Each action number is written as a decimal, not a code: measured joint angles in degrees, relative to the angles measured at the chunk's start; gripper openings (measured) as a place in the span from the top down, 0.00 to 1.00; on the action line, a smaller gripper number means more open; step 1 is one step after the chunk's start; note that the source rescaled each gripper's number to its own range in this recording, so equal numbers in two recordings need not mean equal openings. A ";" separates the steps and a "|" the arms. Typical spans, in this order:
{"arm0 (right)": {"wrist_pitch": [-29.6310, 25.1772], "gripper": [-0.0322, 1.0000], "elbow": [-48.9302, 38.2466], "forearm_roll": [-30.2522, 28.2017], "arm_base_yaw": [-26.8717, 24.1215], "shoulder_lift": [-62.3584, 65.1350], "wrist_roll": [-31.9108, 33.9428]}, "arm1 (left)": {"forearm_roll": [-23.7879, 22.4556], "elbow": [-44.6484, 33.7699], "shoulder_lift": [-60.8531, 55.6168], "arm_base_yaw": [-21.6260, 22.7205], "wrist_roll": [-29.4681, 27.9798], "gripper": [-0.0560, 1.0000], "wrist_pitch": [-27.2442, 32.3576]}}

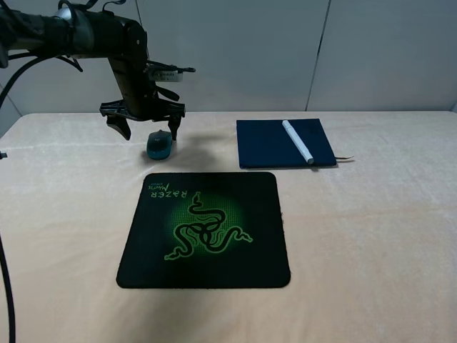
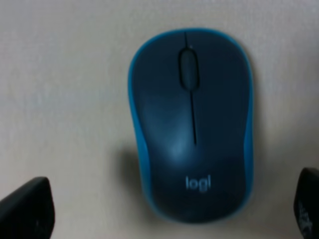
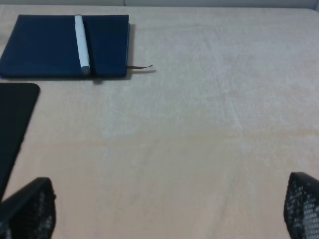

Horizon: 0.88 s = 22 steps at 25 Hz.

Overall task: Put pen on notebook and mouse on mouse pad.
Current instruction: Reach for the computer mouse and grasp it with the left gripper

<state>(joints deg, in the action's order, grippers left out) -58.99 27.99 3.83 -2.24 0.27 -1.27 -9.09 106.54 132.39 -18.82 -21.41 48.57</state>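
A wide table [image 1: 371, 250] covered in cream cloth fills the scene, with a pale wall behind it.

The mouse pad [image 1: 205, 229], a large black square with a glowing green snake emblem and green lettering, lies flat in the middle of the table, a little left of centre.

The notebook [image 1: 268, 143], thin and dark navy, lies flat beyond the pad's far right corner, near it but not touching. A thin ribbon bookmark [image 1: 345, 158] pokes out at its near right corner.

The left arm [image 1: 93, 32], black, reaches in from the far left and bends down toward the table. The left gripper [image 1: 149, 132] hangs just above the mouse with its jaws spread wide. In the left wrist view one dark fingertip [image 2: 25, 209] shows on each side of the mouse, clear of it.

The right gripper [image 3: 164, 214] appears only in its own wrist view. Its jaws are also spread wide and hold nothing, with bare cloth below.

The mouse [image 1: 160, 146], teal at the sides and dark grey on top, sits on the cloth just beyond the pad's far left corner, off the pad.

The pen [image 1: 298, 141], slim and white, lies slantwise on the right half of the notebook's cover, its greyish end nearest the viewer.
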 joint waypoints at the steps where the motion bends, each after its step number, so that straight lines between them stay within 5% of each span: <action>1: 0.00 0.00 0.00 0.00 0.00 0.00 0.00 | 0.00 0.07 0.40 0.00 -0.05 0.08 -0.40; 22: 0.00 0.00 0.00 0.00 0.00 0.00 0.00 | 0.61 0.67 5.07 2.20 -0.05 0.08 -4.33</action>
<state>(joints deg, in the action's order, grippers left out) -58.99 27.99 3.83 -2.24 0.27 -1.27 -8.48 107.21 137.46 -16.62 -21.46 44.24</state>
